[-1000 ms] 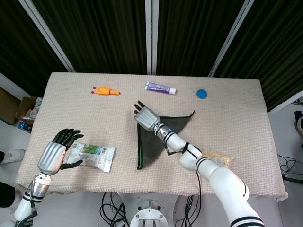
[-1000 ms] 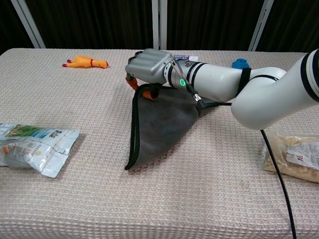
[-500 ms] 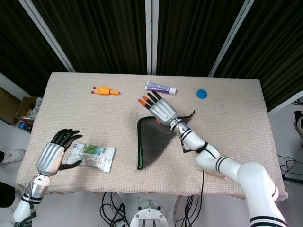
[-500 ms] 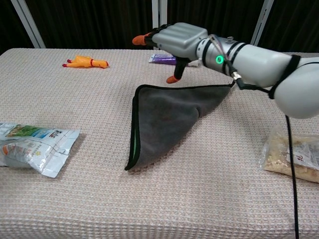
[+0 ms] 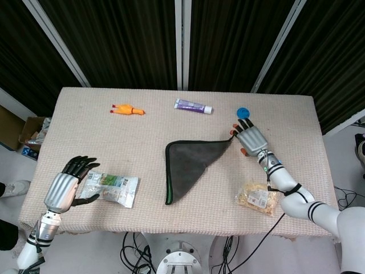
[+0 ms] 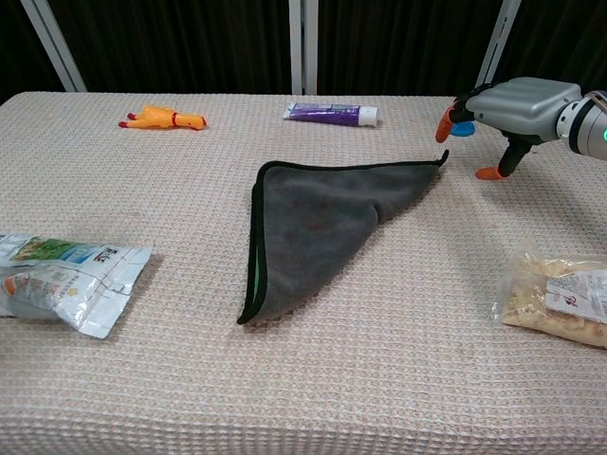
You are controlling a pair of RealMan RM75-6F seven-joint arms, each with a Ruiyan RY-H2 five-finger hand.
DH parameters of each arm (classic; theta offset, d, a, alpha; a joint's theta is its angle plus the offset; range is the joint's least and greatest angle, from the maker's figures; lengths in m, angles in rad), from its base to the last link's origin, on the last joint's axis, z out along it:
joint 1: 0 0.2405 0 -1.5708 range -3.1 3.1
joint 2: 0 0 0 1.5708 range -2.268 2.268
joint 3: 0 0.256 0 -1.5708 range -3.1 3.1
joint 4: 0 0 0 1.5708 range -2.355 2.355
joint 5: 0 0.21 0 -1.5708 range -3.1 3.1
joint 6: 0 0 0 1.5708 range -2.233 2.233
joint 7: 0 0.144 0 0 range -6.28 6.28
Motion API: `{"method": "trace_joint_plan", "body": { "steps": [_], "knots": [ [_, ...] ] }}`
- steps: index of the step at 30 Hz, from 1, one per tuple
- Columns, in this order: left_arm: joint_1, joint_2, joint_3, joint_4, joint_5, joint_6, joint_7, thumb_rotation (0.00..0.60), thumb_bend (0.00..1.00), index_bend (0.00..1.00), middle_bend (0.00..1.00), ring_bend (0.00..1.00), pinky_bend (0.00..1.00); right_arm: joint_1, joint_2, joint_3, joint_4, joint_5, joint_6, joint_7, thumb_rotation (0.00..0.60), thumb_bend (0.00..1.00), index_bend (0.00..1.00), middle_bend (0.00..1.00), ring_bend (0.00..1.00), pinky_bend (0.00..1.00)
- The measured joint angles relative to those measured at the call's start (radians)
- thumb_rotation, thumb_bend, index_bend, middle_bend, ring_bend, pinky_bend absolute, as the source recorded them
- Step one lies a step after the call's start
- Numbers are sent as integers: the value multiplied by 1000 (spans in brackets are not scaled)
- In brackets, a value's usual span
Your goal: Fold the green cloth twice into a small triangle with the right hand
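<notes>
The green cloth (image 5: 188,165) (image 6: 318,213) lies flat on the table as a folded triangle, with a bright green edge showing along its left side. Its thin right corner points toward my right hand (image 5: 251,137) (image 6: 517,102). That hand hovers just past the corner, right of the cloth, fingers spread and holding nothing. My left hand (image 5: 67,185) hovers over the table's left front edge, fingers loosely apart, beside a snack packet (image 5: 113,188) (image 6: 66,277). The chest view does not show the left hand.
A yellow rubber chicken (image 5: 128,110) (image 6: 163,118) and a purple tube (image 5: 193,106) (image 6: 330,114) lie along the back. A blue cap (image 5: 243,113) sits behind my right hand. A bag of snacks (image 5: 258,197) (image 6: 560,296) lies at front right.
My right hand let go of the cloth's left corner, lifted and swept right across the cloth to beyond its right tip. The cloth now lies uncovered. The left hand stayed put.
</notes>
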Motion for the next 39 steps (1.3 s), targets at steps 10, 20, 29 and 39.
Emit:
{"method": "trace_joint_plan", "body": {
  "steps": [10,20,29,39],
  "knots": [
    [2,16,-4,-24,-10,-5,12,600,0,228,170,132,133,44,-165,-20,267,-100,-9,167,600,330,464,237,2,5],
    [7,22,-6,-25,-16,-6,6,600,0,228,170,132,133,86,-305,-45,512,-174,7,297,600,394,642,274,55,37],
    [10,21,-5,-21,-15,-4,-1,600,0,228,170,132,133,122,-377,-39,662,-184,-8,298,600,405,653,274,55,37],
    [15,18,-4,-12,-16,-2,-9,600,0,228,170,132,133,137,-410,-11,721,-160,-27,259,600,405,648,271,55,36]
  ]
}}
